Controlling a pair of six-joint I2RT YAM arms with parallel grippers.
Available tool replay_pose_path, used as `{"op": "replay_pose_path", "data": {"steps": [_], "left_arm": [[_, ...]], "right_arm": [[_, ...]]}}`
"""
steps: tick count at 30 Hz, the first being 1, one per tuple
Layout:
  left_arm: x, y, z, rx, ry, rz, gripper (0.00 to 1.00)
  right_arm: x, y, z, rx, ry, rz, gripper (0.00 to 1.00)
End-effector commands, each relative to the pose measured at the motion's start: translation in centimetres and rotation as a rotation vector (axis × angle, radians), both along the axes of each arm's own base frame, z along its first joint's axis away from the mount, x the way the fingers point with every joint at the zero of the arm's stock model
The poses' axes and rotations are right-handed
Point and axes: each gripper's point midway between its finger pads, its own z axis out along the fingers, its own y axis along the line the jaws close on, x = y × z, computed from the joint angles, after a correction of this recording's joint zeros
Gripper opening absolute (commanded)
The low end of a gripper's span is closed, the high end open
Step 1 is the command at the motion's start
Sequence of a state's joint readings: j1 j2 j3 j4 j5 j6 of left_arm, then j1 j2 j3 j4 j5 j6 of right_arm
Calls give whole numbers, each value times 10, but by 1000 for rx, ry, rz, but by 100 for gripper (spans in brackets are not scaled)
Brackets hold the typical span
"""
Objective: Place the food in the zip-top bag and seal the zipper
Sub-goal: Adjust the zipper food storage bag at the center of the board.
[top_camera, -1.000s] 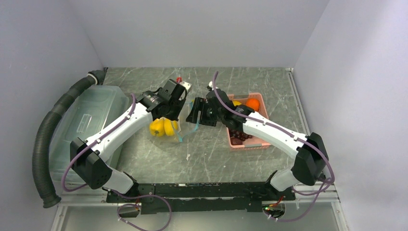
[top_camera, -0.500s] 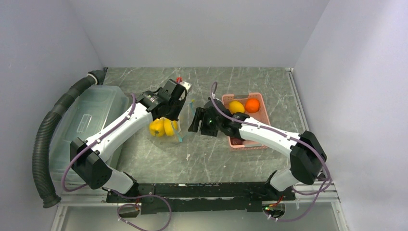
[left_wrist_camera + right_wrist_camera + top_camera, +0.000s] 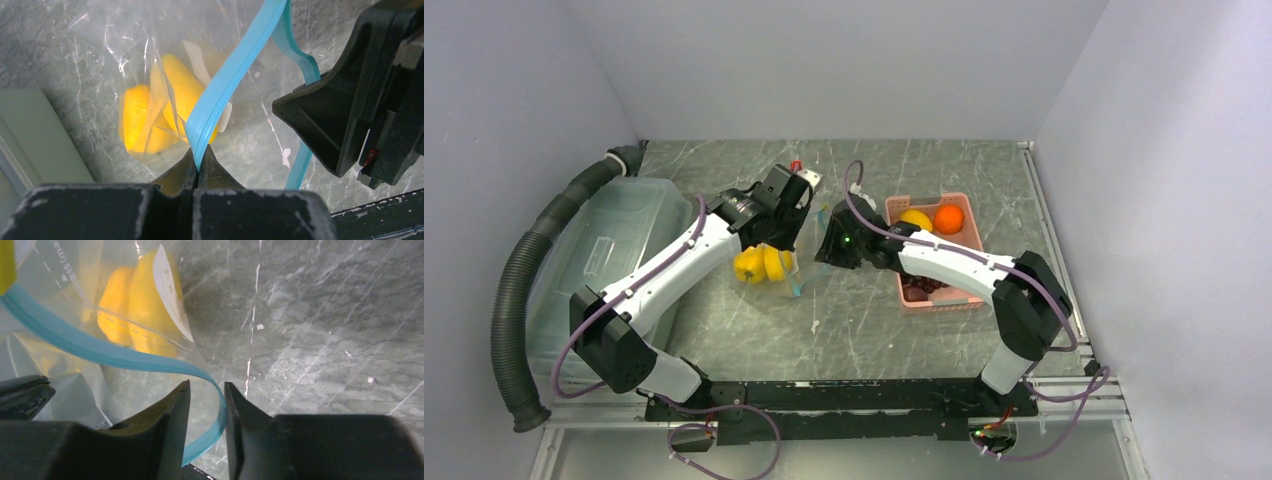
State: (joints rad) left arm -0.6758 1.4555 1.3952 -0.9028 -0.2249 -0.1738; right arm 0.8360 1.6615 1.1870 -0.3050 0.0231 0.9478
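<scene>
Roughly halfway, I'd say. Nearest the arm bases, the grapes [image 3: 924, 286] sit in the near end of the pink basket [image 3: 939, 303], so they haven't gone in yet.

A bit further back the bag [image 3: 125, 45] hangs over the worktop [image 3: 874, 330] with yellow pieces [image 3: 142, 117] inside. It looks like two, but the crinkly plastic makes counting dodgy.

The right pincer [image 3: 207, 400] is at the bag's mouth. Its jaws stand apart with the zipper [image 3: 235, 70] running between them, so it's around the strip but not squeezing it as far as I can see. Just past it, the left pincer [image 3: 200, 157] is clamped tight on the zipper strip and holds that end of the mouth up. The mouth isn't sealed: the wrist views show the two blue edges bowing apart.

At the far end of the basket are the lemon [image 3: 915, 218] and the orange [image 3: 948, 218], side by side.

So my read is that some food is bagged and four pieces are left to move. Then the whole zipper needs pressing shut, and that can't sensibly happen until the basket is emptied.
</scene>
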Motion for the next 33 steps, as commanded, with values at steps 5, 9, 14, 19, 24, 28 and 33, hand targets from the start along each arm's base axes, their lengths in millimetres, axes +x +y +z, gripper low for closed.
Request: {"op": "replay_pose_path", "data": {"steps": [5, 9, 14, 19, 24, 28, 33], "left_arm": [[4, 1, 23, -37, -80, 6, 0], [4, 9, 23, 9, -73, 33, 0], [2, 10, 43, -25, -107, 39, 0], [-3, 10, 73, -69, -132, 32, 0], [-14, -1, 86, -135, -91, -13, 0], [-23, -10, 101, -199, -71, -48, 0], [-28, -18, 103, -234, -42, -76, 3]], "right_arm": [[25, 3, 62, 63, -151, -27, 0], [26, -4, 91, 63, -213, -19, 0], [21, -13, 117, 44, -263, 12, 0], [15, -25, 137, -1, -297, 43, 0], [7, -40, 160, -47, -333, 74, 0], [0, -49, 175, -66, -348, 86, 0], [-2, -54, 174, -87, -343, 90, 0]]}}
